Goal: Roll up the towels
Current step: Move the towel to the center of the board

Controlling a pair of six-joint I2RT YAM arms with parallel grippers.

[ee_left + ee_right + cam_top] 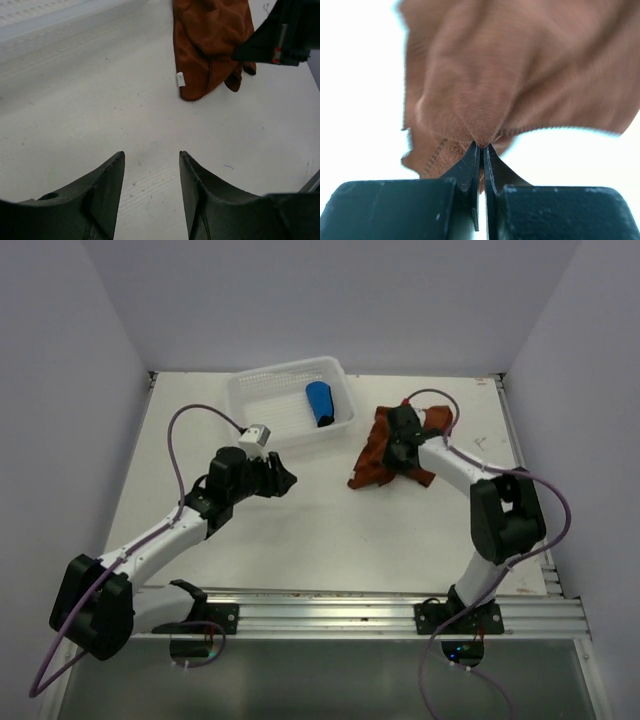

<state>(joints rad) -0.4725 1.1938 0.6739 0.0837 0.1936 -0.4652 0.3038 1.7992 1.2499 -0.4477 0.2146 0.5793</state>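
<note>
Far across the table point(300, 540), the right gripper point(481, 146) pinches the rust-brown towel point(520, 75) while the left gripper point(151, 153) hovers spread near the basket point(290, 368)

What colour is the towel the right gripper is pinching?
Rust-brown; the towel in the right gripper shows best in the right wrist view.

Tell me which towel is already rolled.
The blue towel, a roll inside the white mesh basket; the rust-brown towel lies crumpled on the table, pinched by the right gripper.
</note>
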